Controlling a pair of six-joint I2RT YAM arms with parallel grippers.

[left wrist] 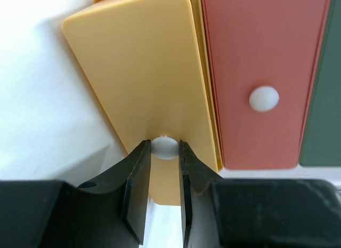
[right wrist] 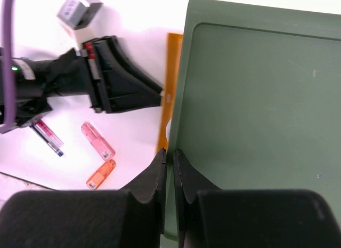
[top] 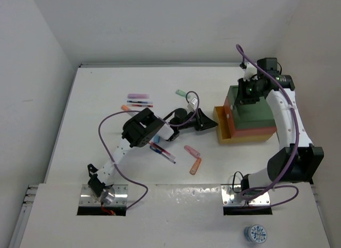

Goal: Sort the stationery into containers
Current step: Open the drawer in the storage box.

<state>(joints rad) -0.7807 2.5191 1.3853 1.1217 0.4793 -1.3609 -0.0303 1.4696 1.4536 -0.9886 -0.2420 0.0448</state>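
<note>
The three trays stand stacked at the right: green (top: 254,110) on top, red-orange (top: 228,109) in the middle, yellow (top: 224,132) at the bottom, slid out to the left. My left gripper (top: 212,121) (left wrist: 164,152) is shut on the yellow tray's white knob (left wrist: 165,145). The red-orange front (left wrist: 256,56) shows its own knob (left wrist: 264,98). My right gripper (top: 246,92) (right wrist: 169,154) is shut over the green top's (right wrist: 256,98) left edge. On the table lie a pink marker (top: 192,151) (right wrist: 97,141), an orange marker (top: 195,166) (right wrist: 100,174), a red pen (top: 162,151), a mint green marker (top: 181,92) and a purple marker (top: 138,96).
Another thin pen (top: 139,104) and an orange marker (top: 126,108) lie at the back left, beside my left arm's wrist (top: 141,128). A round blue-and-white object (top: 256,234) sits on the near ledge. Walls close in the table on three sides.
</note>
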